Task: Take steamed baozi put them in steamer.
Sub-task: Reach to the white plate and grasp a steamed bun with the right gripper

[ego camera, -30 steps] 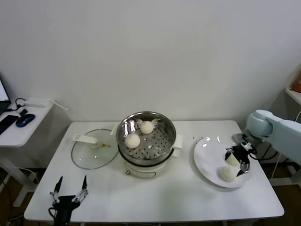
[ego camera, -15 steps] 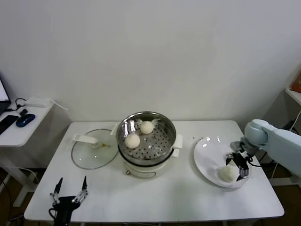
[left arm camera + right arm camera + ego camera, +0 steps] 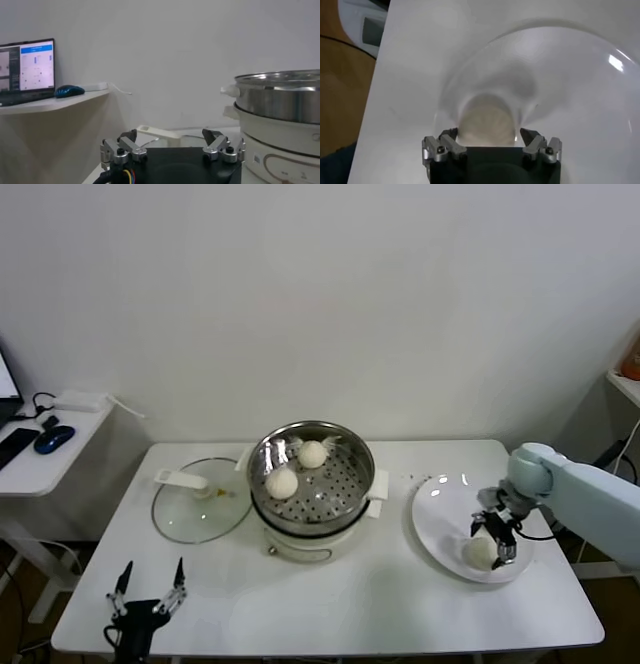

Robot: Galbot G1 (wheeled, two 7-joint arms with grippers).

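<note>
On white table [image 3: 330, 599], soft baozi [image 3: 481, 552] is straddled by wide-open, empty right gripper [image 3: 498, 536]; gentle side grip is advised.

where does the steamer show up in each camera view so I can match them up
Head view: steamer sits mid-table, holding two baozi, glass lid on its left.
Left wrist view: its steel rim and white base fill the right edge.
Right wrist view: not in it.
Shared landmark: the white table.
</note>
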